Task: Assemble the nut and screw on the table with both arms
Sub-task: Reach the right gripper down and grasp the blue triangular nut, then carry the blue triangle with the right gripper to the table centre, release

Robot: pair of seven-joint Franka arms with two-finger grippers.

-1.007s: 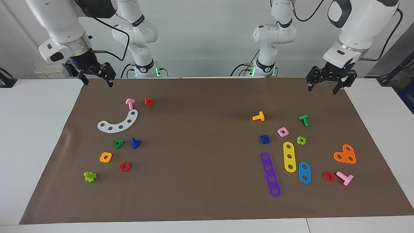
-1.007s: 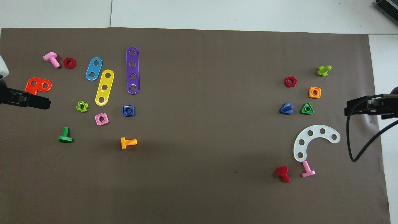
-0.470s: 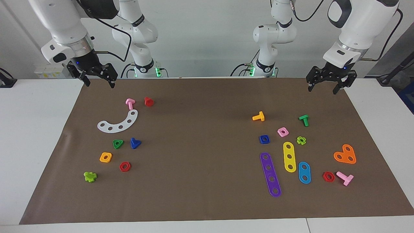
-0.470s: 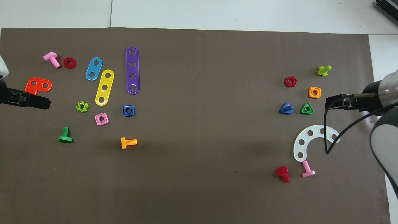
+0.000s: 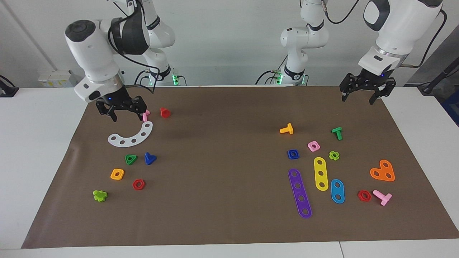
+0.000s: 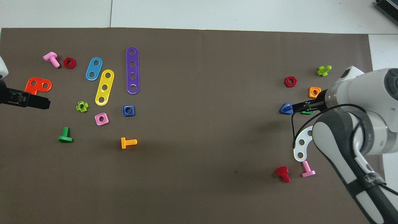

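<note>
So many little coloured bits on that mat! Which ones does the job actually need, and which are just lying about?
Needed:
blue square nut
blue screw
right gripper, open above the mat
left gripper, open, waiting

Lying about:
pink square nut
green triangular nut
red screw
purple strip
white curved strip

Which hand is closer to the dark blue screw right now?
Right. The right hand is open in the air over the white curved strip, near the blue screw. The left hand waits, open, at the left arm's end of the table.

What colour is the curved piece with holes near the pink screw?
White. The curved piece shows best in the facing view.
</note>
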